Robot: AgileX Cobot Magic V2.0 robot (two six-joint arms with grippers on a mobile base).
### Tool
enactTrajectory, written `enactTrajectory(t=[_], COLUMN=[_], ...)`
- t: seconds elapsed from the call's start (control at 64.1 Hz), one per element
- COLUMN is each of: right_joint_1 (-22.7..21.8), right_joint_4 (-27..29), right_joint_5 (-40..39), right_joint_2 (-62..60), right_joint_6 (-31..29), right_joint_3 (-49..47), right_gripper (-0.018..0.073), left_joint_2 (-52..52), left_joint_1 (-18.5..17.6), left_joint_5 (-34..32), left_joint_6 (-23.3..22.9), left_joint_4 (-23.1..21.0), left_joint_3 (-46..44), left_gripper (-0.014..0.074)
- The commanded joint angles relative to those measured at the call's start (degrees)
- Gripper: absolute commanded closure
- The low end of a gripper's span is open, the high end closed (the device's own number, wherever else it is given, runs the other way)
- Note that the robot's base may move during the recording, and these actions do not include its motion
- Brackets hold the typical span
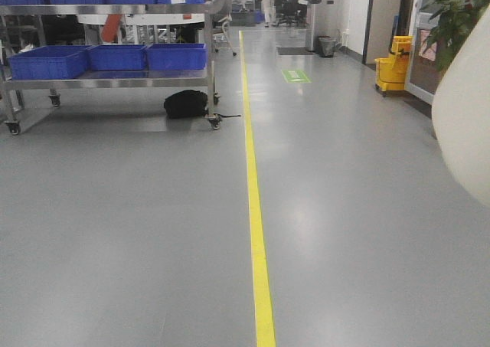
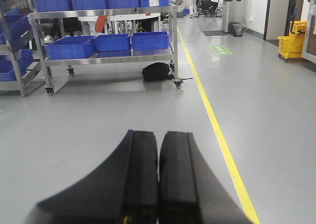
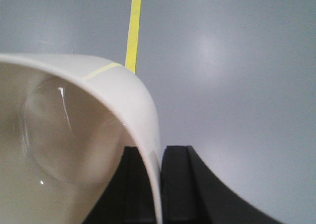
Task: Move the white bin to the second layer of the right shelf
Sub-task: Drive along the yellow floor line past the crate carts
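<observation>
The white bin [image 3: 74,135] fills the left of the right wrist view, its cream wall pinched between the two black fingers of my right gripper [image 3: 157,157], which is shut on its rim. In the front view the bin's outer wall [image 1: 467,125] bulges in at the right edge, held above the floor. My left gripper [image 2: 158,140] hangs over bare grey floor with its jaws pressed together and nothing between them. The right shelf second layer is out of view.
A steel wheeled rack [image 1: 115,80] holding blue crates [image 1: 115,57] stands at the far left, a black bag [image 1: 185,103] under it. A yellow floor line [image 1: 255,209] runs down the aisle. A yellow mop bucket [image 1: 392,73] and a plant [image 1: 458,14] are at the far right.
</observation>
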Motion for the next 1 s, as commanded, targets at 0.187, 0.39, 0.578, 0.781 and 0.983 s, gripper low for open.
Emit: enactTrajectory(t=[0.187, 0.39, 0.578, 0.781, 0.983], right_joint_1=[0.0, 0.0, 0.0, 0.0, 0.0], right_joint_4=[0.0, 0.0, 0.0, 0.0, 0.0], right_joint_5=[-4.8, -4.8, -4.8, -4.8, -4.9], right_joint_2=[-0.2, -0.2, -0.2, -0.2, -0.2], right_joint_6=[-0.2, -0.2, -0.2, -0.2, -0.2], right_joint_3=[-1.7, -1.7, -1.7, -1.7, -1.7], right_gripper=[0.0510, 0.0510, 0.0510, 0.0510, 0.0510], left_joint_2=[-0.8, -0.8, -0.8, -0.8, -0.8], left_joint_1=[-0.2, -0.2, -0.2, -0.2, -0.2], left_joint_5=[-4.8, -4.8, -4.8, -4.8, -4.8], left_joint_6=[-0.1, -0.1, -0.1, -0.1, -0.1], left_joint_4=[-0.3, -0.3, -0.3, -0.3, -0.3], left_joint_3=[2.1, 2.1, 2.1, 2.1, 2.1], left_gripper=[0.0512, 0.0512, 0.0512, 0.0512, 0.0512])
